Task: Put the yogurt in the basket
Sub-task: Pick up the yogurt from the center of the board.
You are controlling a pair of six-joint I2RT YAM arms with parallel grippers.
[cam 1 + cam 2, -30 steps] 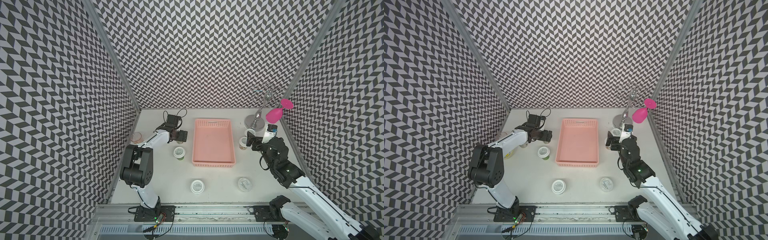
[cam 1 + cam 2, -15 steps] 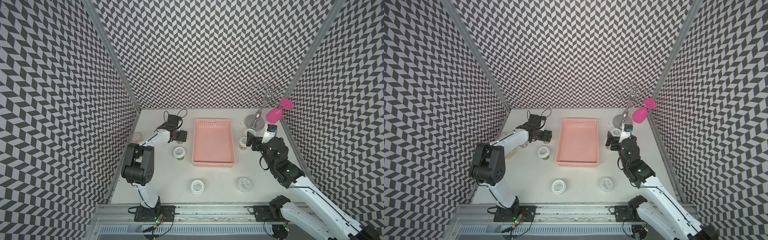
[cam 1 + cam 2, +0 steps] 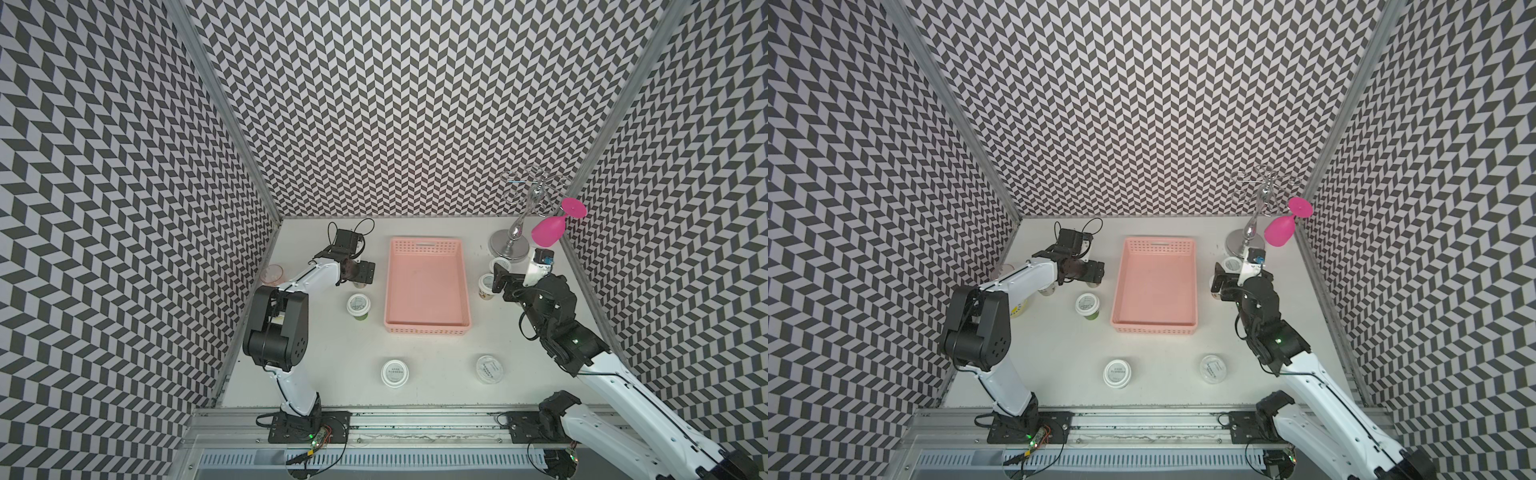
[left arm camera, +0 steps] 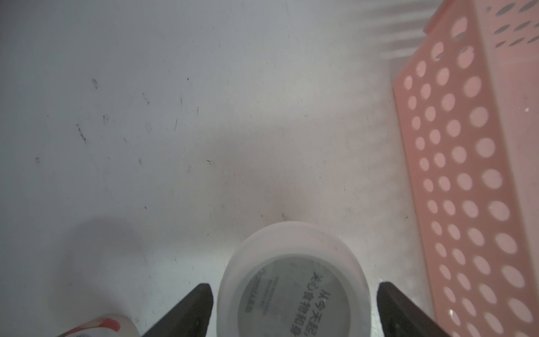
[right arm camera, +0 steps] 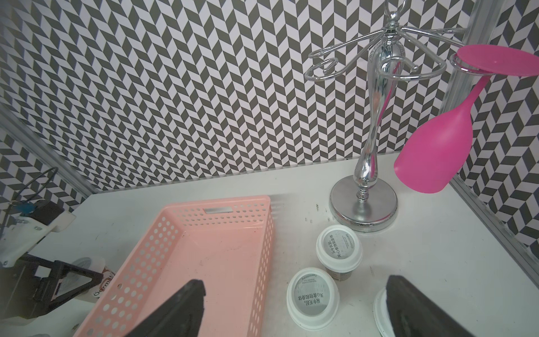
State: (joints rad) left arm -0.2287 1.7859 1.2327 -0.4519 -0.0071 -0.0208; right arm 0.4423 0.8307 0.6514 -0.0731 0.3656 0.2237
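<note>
left gripper (image 4: 294, 289), jaws wide, straddles an upright yogurt cup (image 4: 291, 262) on the table (image 4: 175, 146) just beside the basket (image 4: 466, 175), with a narrow gap either side of the lid. right gripper (image 5: 294, 284), jaws fully spread and holding nothing, is at the basket's opposite long side, near a near cup (image 5: 312, 300) and a far cup (image 5: 339, 251) by the chrome stand (image 5: 364, 204). in both top views, a green-labelled cup (image 3: 358, 304) and two front cups (image 3: 395, 372) also stand on the table outside the basket.

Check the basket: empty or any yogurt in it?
Empty. Basket floor is bare pink in both top views; visible yogurt sits outside it.
</note>
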